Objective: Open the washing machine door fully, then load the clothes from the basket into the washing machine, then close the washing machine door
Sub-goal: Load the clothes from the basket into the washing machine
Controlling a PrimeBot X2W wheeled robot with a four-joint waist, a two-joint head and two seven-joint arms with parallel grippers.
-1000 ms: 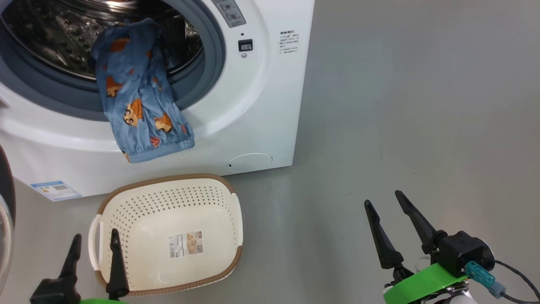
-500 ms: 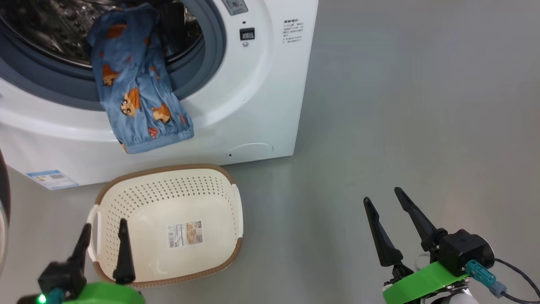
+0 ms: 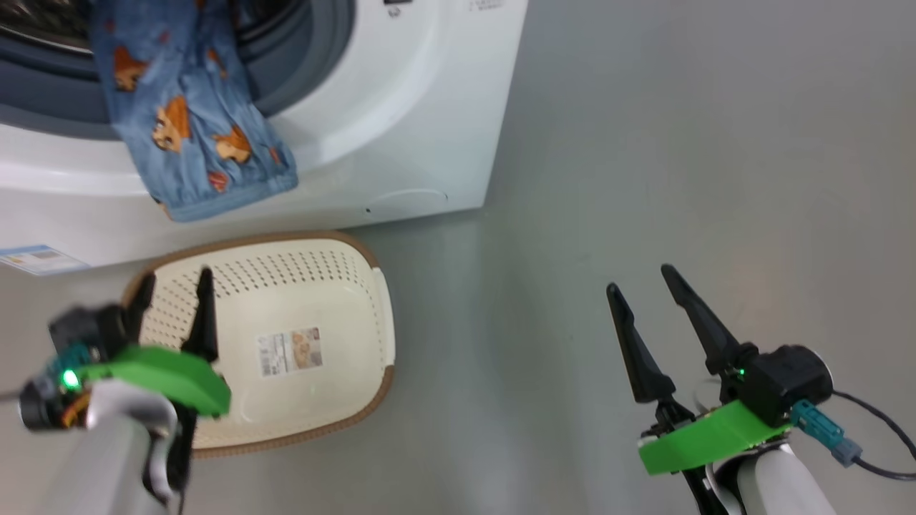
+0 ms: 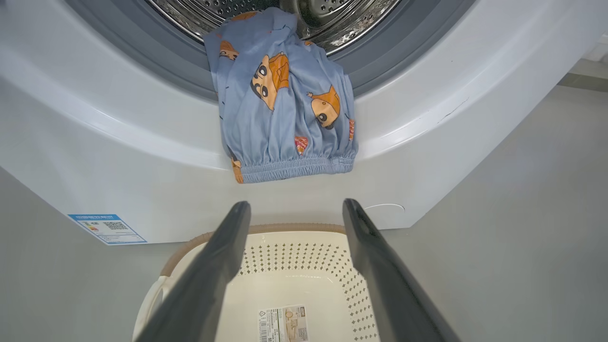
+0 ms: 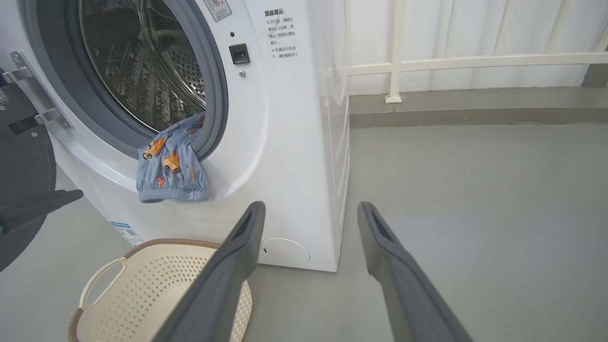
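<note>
The left end effector hovers with fingers spread wide and nothing between them, just above the far left corner of the basket; its wrist view looks along those fingers to the hem of the garment. The right end effector is equally spread and empty, well off to the right over bare floor. The basket sits on the floor against the washer, holding only its sticker. The blue printed garment lies half in the drum, its gathered end draped over the grey seal and down the white front. Whether a second piece lies deeper inside cannot be told. The door stands swung open at the left. Loading looks almost done but not finished. The next move probably calls for the left end effector to rise to the hanging hem and pinch or push it past the seal, leaving nothing trapped, before the door is swung closed.
</note>
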